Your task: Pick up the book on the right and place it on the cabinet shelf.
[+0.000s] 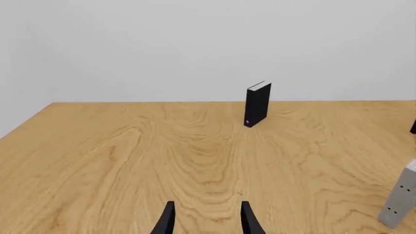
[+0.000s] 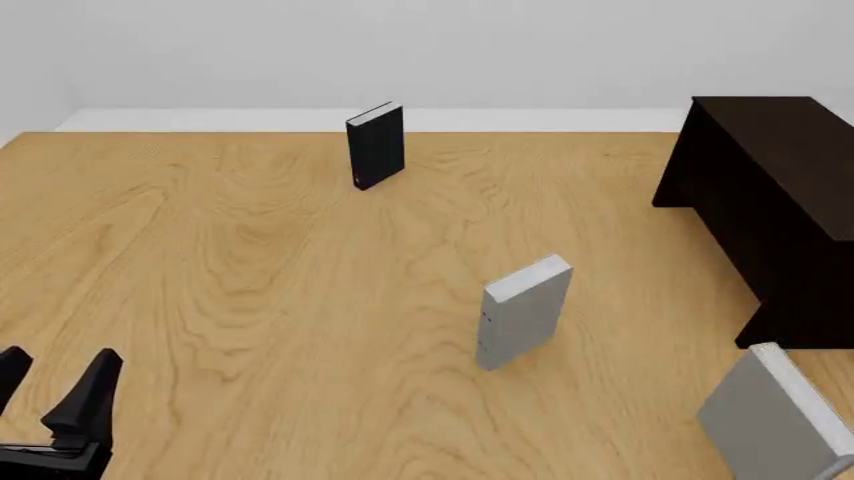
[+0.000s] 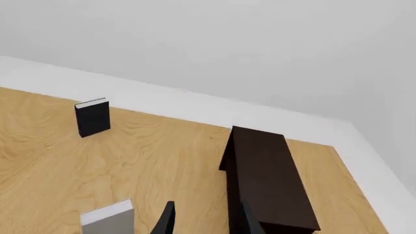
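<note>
Front view: the dark cabinet shelf [image 2: 774, 180] fills the right edge. The book [image 2: 767, 420] is in the lower right corner, partly cut off and apart from the cabinet. The other grey book [image 2: 523, 312] stands mid-frame and the black book [image 2: 376, 145] at upper centre. The left gripper [image 2: 60, 365] is low at lower left, fingers spread. The right gripper [image 3: 204, 207], seen only in its wrist view, is also spread and holds nothing.

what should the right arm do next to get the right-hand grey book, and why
Probably lower the right gripper toward the grey book at the front view's right edge. Its fingers are open with nothing between them, and its camera looks out over the cabinet, so it does not seem lined up on that book yet.
</note>
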You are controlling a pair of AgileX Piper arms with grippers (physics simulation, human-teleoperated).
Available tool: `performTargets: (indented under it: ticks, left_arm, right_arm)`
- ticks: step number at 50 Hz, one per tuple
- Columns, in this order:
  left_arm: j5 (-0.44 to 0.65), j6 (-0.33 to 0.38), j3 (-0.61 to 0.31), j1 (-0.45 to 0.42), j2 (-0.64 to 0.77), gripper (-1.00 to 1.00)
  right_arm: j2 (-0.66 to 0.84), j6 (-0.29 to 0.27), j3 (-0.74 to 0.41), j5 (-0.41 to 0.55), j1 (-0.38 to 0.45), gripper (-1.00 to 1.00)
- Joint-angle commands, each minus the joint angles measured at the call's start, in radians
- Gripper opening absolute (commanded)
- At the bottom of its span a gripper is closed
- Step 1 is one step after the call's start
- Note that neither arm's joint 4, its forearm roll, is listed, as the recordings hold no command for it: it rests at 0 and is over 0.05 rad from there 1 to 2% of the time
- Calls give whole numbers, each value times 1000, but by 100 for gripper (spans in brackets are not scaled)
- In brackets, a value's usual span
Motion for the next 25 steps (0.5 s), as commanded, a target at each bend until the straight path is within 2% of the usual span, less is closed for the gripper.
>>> performTargets:
  ticks: [1,7,9,12,14,17,19,22,25]
  left_arm:
    - [-1,-2,0,-3,2,100]
    - [6,-4,0,-4,-6,100]
    - [7,-5,0,-4,-7,100]
    - [11,-6,0,-1,-13,100]
    - [15,-5,0,-3,-12,100]
    - [11,-8,0,-3,-8,100]
    - [10,-6,0,-5,-7,100]
    - [9,-7,0,-6,-6,100]
    - [10,-8,0,-8,-6,100]
  right_arm:
    - [148,-11,-200,140,-17,100]
    - [221,-15,-243,248,14,100]
    - [246,-1,-258,270,-9,100]
    - [257,-35,-264,289,26,100]
    - [277,18,-279,338,70,100]
    - [301,-35,-289,366,60,100]
    - [321,-20,-317,383,67,100]
    - [345,-52,-333,419,58,100]
    - [373,-46,-376,439,62,100]
